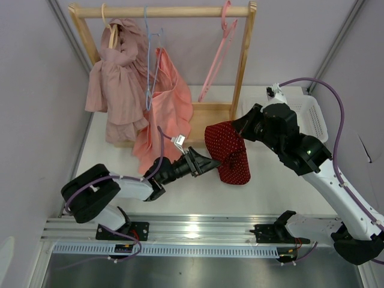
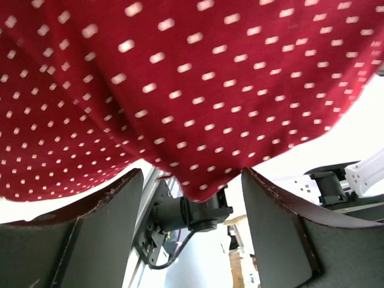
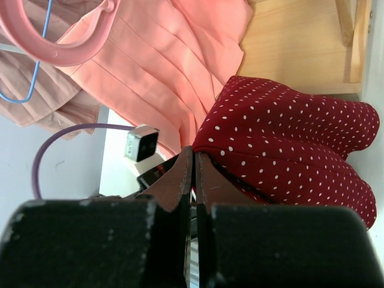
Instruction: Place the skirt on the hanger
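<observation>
The dark red polka-dot skirt [image 1: 231, 153] hangs bunched above the table centre, and my right gripper [image 1: 240, 128] is shut on its upper edge. In the right wrist view the skirt [image 3: 288, 144] lies against the closed fingertips of that gripper [image 3: 193, 151]. My left gripper [image 1: 213, 163] is open at the skirt's left lower edge. From the left wrist the skirt [image 2: 180, 78] fills the top, and its lowest fold dips between the spread fingers [image 2: 114, 210] of the left gripper [image 2: 192, 175]. The pink hanger [image 1: 219, 54] hangs on the rack's right end; a curved part of the hanger [image 3: 60, 48] shows.
A wooden rack [image 1: 162, 11] stands at the back with a dusty-pink garment [image 1: 114, 90], a salmon garment [image 1: 165, 108] and a light blue wire hanger [image 1: 149, 60]. Its wooden base [image 1: 210, 117] sits behind the skirt. A white basket [image 1: 315, 114] lies at the back right.
</observation>
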Action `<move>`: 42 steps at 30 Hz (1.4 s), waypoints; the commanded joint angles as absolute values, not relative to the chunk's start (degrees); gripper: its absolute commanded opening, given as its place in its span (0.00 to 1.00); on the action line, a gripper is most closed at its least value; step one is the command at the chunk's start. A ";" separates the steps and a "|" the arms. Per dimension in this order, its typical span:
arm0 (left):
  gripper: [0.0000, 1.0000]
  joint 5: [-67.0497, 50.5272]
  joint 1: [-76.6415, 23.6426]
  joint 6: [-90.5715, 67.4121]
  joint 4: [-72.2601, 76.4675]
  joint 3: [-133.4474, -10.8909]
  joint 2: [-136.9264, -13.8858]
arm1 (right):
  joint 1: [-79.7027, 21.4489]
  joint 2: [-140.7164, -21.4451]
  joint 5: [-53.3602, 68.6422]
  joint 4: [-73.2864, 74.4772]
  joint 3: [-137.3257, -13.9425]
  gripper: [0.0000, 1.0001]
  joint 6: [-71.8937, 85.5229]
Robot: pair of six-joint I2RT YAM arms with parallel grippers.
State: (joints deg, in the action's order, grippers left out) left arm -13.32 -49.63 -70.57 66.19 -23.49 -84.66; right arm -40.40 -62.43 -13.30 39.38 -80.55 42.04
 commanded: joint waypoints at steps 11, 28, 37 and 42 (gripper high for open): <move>0.70 -8.00 -50.54 -84.03 98.79 -22.15 -97.03 | -40.78 -61.96 -12.66 37.79 -82.62 0.00 43.77; 0.67 -8.44 -50.80 -79.19 97.37 -12.39 -86.75 | -40.87 -61.52 -13.27 37.97 -82.35 0.00 44.03; 0.74 -8.44 -50.98 -77.43 97.48 -17.40 -85.61 | -41.22 -61.61 -13.71 38.58 -83.14 0.00 44.21; 0.75 -7.12 -50.89 -77.35 98.70 -19.94 -86.05 | -41.40 -61.61 -13.71 38.85 -83.32 0.00 44.56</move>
